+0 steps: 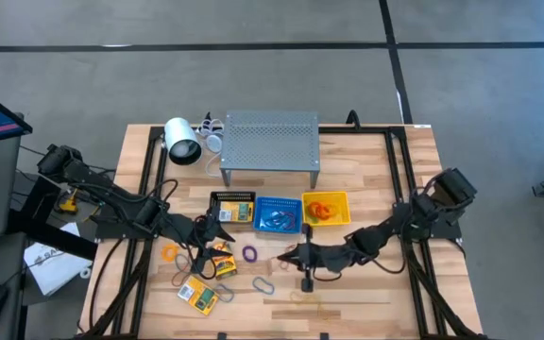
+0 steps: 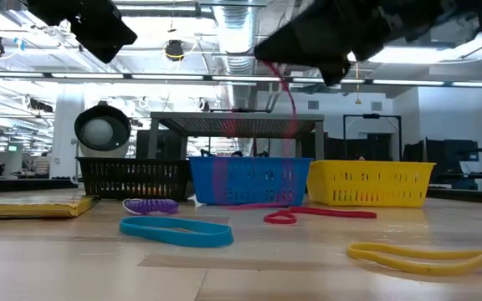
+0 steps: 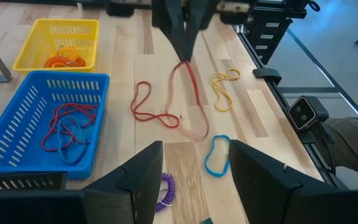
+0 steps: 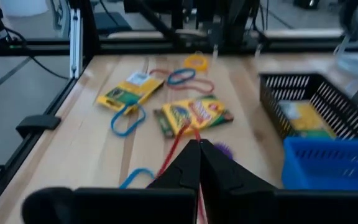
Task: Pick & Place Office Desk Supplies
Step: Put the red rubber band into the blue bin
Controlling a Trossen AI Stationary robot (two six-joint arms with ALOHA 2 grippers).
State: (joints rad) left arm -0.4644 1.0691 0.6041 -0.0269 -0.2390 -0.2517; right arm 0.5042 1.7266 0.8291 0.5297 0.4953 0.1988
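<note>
High view: wooden bench (image 1: 366,170) filling mid-frame, grey perforated shelf (image 1: 270,142) at upper centre, white cylindrical lamp (image 1: 183,142) to its left. Below the shelf, a row of three baskets: black basket (image 1: 231,200) holding a yellow-green pack, blue basket (image 1: 278,214) with tangled bands, yellow basket (image 1: 325,209) with orange loops. Lower left of centre, loose supplies: flat yellow-green crayon pack (image 1: 197,295), orange band (image 1: 171,252), purple coil (image 1: 250,252), blue rubber band loop. Left gripper (image 1: 217,229) near the black basket, right gripper (image 1: 300,257) below the blue basket.

Low view: teal band (image 2: 176,231) flat in the lower left, purple coil above it, thin yellow band (image 2: 429,256) at lower right; red band (image 2: 284,109) hanging, blurred, from the dark right gripper at top centre.

Left wrist view: own jaws partly open at the bottom, holding nothing; right gripper's jaws at top centre pressed together, pinching the red band, its lower loop trailing on the bench; blue loop (image 3: 216,154) and yellow loop (image 3: 223,87) nearby.

Right wrist view: jaws pressed together on the thin red band at lower centre; two crayon packs and blue loops scattered mid-frame.
</note>
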